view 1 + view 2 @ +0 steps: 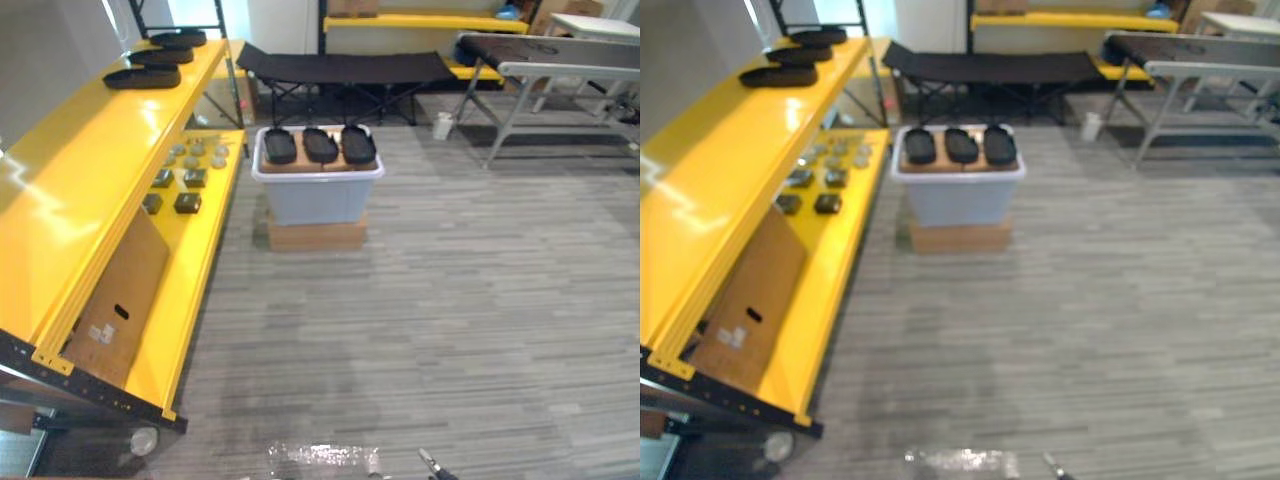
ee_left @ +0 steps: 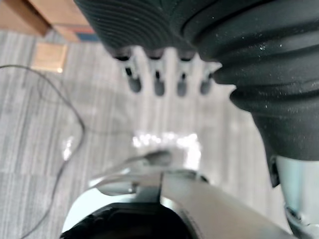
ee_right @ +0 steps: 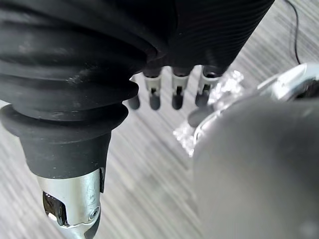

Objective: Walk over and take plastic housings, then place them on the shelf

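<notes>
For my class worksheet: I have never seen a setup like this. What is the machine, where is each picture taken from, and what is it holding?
This is a two-legged humanoid robot. The two wide pictures come from cameras in its head, looking down. The two close pictures come from its wrists. The left hand and right hand hang over the floor, fingers relaxed, holding nothing. Ahead, three black plastic housings lie on top of a grey bin. To the robot's left stands a yellow shelf with three more housings on top and small parts lower down.
</notes>
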`<state>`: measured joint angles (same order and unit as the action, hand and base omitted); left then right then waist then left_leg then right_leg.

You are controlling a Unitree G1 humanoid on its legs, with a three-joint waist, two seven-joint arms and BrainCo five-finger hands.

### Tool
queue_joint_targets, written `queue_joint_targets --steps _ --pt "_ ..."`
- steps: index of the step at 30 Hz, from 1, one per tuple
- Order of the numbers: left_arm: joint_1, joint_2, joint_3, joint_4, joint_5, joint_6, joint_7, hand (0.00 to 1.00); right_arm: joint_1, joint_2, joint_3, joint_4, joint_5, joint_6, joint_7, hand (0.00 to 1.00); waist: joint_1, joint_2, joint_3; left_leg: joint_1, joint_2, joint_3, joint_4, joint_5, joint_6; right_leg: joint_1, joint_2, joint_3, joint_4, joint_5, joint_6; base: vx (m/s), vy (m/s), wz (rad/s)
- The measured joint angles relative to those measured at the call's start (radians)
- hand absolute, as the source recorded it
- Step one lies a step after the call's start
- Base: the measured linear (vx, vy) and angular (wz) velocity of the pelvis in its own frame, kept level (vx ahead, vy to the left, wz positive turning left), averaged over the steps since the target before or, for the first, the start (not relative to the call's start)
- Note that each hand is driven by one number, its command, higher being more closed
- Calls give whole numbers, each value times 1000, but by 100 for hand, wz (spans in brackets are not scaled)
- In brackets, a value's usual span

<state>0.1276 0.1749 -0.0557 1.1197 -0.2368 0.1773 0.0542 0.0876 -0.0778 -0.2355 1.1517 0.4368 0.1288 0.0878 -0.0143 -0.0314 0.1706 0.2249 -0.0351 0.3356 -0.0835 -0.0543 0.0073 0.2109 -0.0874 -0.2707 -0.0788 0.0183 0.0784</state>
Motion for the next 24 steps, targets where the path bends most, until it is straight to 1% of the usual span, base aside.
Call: queue_joint_targets --steps 4,5,6,7,8,9,10,11,12,13,14,15,16,17,18,19,20,21,22,23,24 --pt "1 -4 15 0 16 -1 -8 0 0 -3 1 -2 0 -3 7 0 1 0 0 -1 -2 -7 -2 -1 2 -5 -5 4 7 -1 -1 -85 -8 0" --pt "1 -5 16 0 16 0 -9 0 -1 -4 1 -3 1 -8 9 0 2 -2 1 -3 -3 -8 0 -5 7 -18 -12 6 30 -16 0 -73 47 -8" --pt "2 -7 17 -1 16 4 -18 0 -3 -8 1 -8 6 -19 15 0 2 -1 4 -8 -4 -9 1 -19 13 -73 -25 20 126 -62 8 -40 69 -13" --pt "2 -6 19 -1 17 7 -25 0 -1 -7 1 -19 40 -26 15 0 2 -4 5 -15 -10 -11 0 -29 24 -142 -51 30 258 -106 15 -23 64 -13" --pt "-1 -6 19 -1 18 8 -26 0 -1 -8 0 -28 69 -29 14 0 1 -3 11 -15 -13 -9 1 -32 28 -176 -62 37 330 -119 16 -17 76 -12" --pt "-9 -10 22 -2 20 10 -26 0 -3 -10 -2 -40 116 -39 10 0 0 5 38 -5 -8 -3 7 -34 34 -241 -71 55 472 -120 16 -13 85 -6" --pt "-13 -10 39 -8 19 14 -26 0 -3 -9 -12 -47 145 -41 5 0 -3 9 66 1 5 5 48 -44 50 -273 -87 66 558 -131 3 -17 86 -6" --pt "-14 -8 46 -9 19 14 -26 0 1 -5 -17 -46 148 -40 6 0 -3 6 75 -2 10 7 70 -61 50 -283 -89 70 571 -143 -5 -4 73 -4" --pt "-20 1 54 -8 19 15 -27 0 13 6 -18 -43 146 -36 8 0 -2 -10 85 -2 20 9 105 -95 43 -296 -88 80 566 -155 -1 21 49 -2" --pt "-20 8 56 -8 18 15 -27 0 31 16 -19 -44 133 -35 14 0 -3 -21 89 0 33 9 126 -116 36 -307 -82 80 524 -152 2 54 33 -3" --pt "-22 8 56 -8 18 15 -27 0 41 18 -19 -43 125 -33 18 0 -3 -22 90 1 40 10 132 -122 32 -316 -77 80 495 -150 5 86 9 -3" --pt "-26 5 63 -8 19 15 -26 0 58 23 -35 -43 114 -24 23 0 -8 -19 89 1 56 11 136 -133 15 -334 -66 80 427 -138 11 148 -14 -5" --pt "-28 4 69 -8 18 17 -26 0 66 24 -42 -42 103 -12 25 0 -12 -19 89 1 64 10 138 -137 9 -344 -63 79 394 -126 18 223 -36 -1" --pt "-29 1 86 -8 18 20 -25 0 78 31 -56 -34 84 13 30 0 -22 -19 89 2 78 9 151 -152 -11 -356 -61 78 336 -85 16 244 -54 4" --pt "-29 -1 95 -8 18 21 -25 0 96 34 -70 -25 74 30 36 0 -29 -19 89 6 90 6 167 -168 -31 -356 -60 80 300 -61 18 292 -89 4" --pt "-29 -1 97 -8 18 21 -24 0 112 38 -78 -23 59 47 39 0 -29 -19 89 20 98 5 176 -187 -49 -355 -59 81 285 -45 21 333 -136 5" --pt "-33 -3 103 -9 13 17 -22 0 145 48 -81 -20 63 70 40 0 -30 -17 89 38 114 2 204 -222 -75 -351 -57 86 291 -45 17 449 -213 7" --pt "-33 -7 119 -22 0 6 -17 0 168 67 -89 -9 93 100 39 0 -32 -15 87 49 135 -3 240 -263 -104 -353 -50 85 326 -54 4 407 -221 10" --pt "-32 -10 125 -31 -4 1 -14 0 177 74 -90 -1 107 115 35 0 -34 -11 85 55 150 -4 256 -283 -118 -354 -43 84 350 -63 -7 468 -281 21" --pt "-25 -24 134 -46 -35 -3 -3 0 197 72 -101 9 122 143 27 0 -48 24 63 51 203 -12 300 -314 -150 -364 -10 76 402 -53 -18 523 -282 24" --pt "-12 -43 154 -65 -74 -13 7 0 199 61 -119 21 111 154 15 0 -53 48 44 -7 256 -40 466 -314 -155 -361 29 69 427 -93 -46 635 -373 12"
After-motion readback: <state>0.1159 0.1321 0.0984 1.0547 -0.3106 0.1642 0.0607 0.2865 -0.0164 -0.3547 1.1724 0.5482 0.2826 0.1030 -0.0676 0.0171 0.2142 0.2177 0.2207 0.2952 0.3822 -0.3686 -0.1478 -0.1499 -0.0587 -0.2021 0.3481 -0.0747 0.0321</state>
